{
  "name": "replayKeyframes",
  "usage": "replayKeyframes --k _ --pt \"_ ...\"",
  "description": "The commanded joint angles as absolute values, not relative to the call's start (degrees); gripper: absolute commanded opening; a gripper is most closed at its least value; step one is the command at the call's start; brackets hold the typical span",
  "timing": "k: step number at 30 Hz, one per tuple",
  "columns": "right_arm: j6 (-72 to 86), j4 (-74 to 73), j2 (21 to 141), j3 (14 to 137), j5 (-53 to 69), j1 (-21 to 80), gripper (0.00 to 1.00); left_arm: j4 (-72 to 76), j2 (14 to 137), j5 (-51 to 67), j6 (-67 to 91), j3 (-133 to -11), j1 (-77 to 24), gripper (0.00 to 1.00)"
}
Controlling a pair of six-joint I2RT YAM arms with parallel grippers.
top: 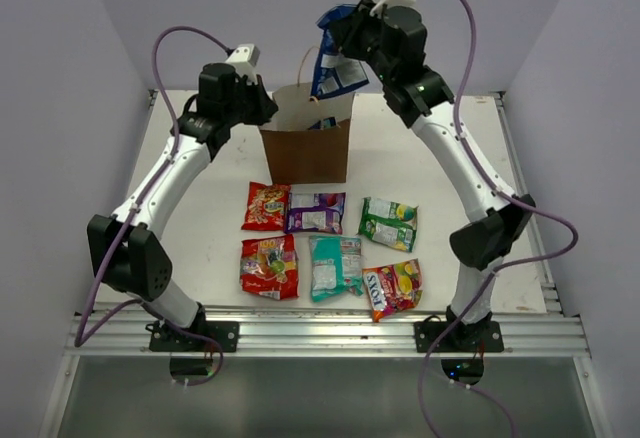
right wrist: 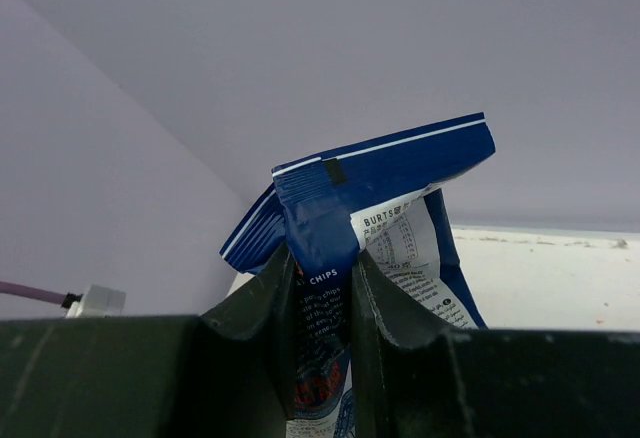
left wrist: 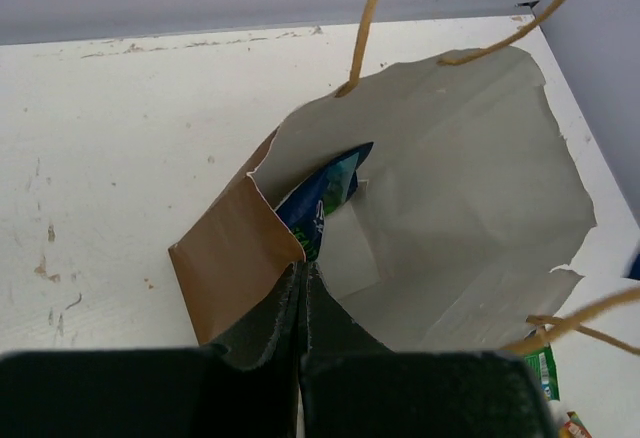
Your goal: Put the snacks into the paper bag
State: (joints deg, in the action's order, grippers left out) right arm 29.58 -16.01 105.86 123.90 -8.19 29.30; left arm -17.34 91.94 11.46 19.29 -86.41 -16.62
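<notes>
While the right gripper (right wrist: 323,268) is clamped on a blue glossy chips packet (top: 338,73), I see that packet hanging in the air at top centre of the overhead view, just above and slightly right of the mouth of the brown kraft paper bag (top: 305,153). On the right wrist view both fingers pinch the packet's upper part. Its folded top seal sticks up above them, with the white label panel to the right.

Left gripper (left wrist: 301,273): jaws fully together, tips pinched on the bag's rim at the brown side fold, which is the bag's left side in the overhead view.

The bag stands upright on the white table (top: 200,238), upper centre of frame, mouth open, with its thin twisted paper loop handles (left wrist: 365,28) raised. A second blue packet (left wrist: 322,196) is already inside, tucked against the wall nearest the left fingers.

Six packets lie flat on the table below the bag in frame, in two rows of three.
- Upper row: red crinkly packet (top: 266,206), purple packet (top: 316,212) just beside it, green packet (top: 388,223) a bit apart at right.
- Lower row: larger red packet (top: 269,266), teal packet (top: 335,266), yellow-and-red packet (top: 392,288), tilted.
</notes>
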Motion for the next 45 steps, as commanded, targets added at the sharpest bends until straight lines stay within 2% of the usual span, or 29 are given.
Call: replayKeyframes --k 1,6,13,14,15,16,18,20,22,25,28,33,42,44,45 --pt "29.80 -10.20 112.14 128.92 -8.53 31.46 0.00 -17.05 88.42 11.60 21.35 -85.52 -16.96 0.00" --pt "29.97 -12.83 118.38 133.77 -8.00 32.69 0.00 -16.79 87.36 11.87 22.06 -84.90 -16.96 0.00" --pt "26.46 -12.13 108.48 117.26 -7.48 34.10 0.00 -16.17 87.98 11.60 22.24 -84.81 -16.96 0.00" --pt "26.19 -12.39 107.24 116.20 -7.04 34.10 0.06 -16.26 87.98 11.43 22.24 -84.81 -17.05 0.00" --pt "25.93 -13.26 106.18 115.41 -6.34 34.10 0.40 -16.09 88.24 11.43 22.24 -84.90 -17.05 0.00" --pt "24.80 -14.05 105.30 115.40 -5.89 34.19 0.51 -16.08 88.42 11.60 22.15 -84.99 -16.96 0.00" --pt "23.39 -15.99 101.70 115.58 -4.66 34.36 0.61 -16.00 88.77 11.69 22.06 -85.25 -17.05 0.00" --pt "21.63 -18.10 96.02 114.27 -6.05 34.45 0.63 -16.00 88.94 11.51 21.89 -85.34 -16.96 0.00" --pt "20.22 -18.19 91.25 108.83 -9.03 34.45 0.74 -15.91 89.03 11.34 21.80 -85.43 -17.05 0.00" --pt "18.29 -20.38 83.95 98.20 -16.94 34.28 0.84 -15.82 89.21 11.34 21.80 -85.43 -16.96 0.00" --pt "19.32 -23.72 80.51 85.37 -20.83 33.31 0.85 -15.47 89.39 11.95 21.97 -85.52 -17.05 0.00" --pt "23.29 -24.71 84.10 67.98 -16.97 32.61 0.91 -16.08 89.03 12.39 21.53 -85.43 -16.96 0.00" --pt "27.33 -26.62 98.69 60.66 -13.36 31.20 0.94 -17.58 87.63 12.13 20.57 -84.73 -16.96 0.00" --pt "27.68 -27.33 100.28 58.64 -14.24 30.85 0.92 -18.10 87.10 11.87 20.04 -84.55 -16.96 0.00" --pt "27.95 -27.59 100.46 57.93 -14.24 30.59 0.88 -18.19 87.01 11.60 19.95 -84.46 -16.96 0.00"
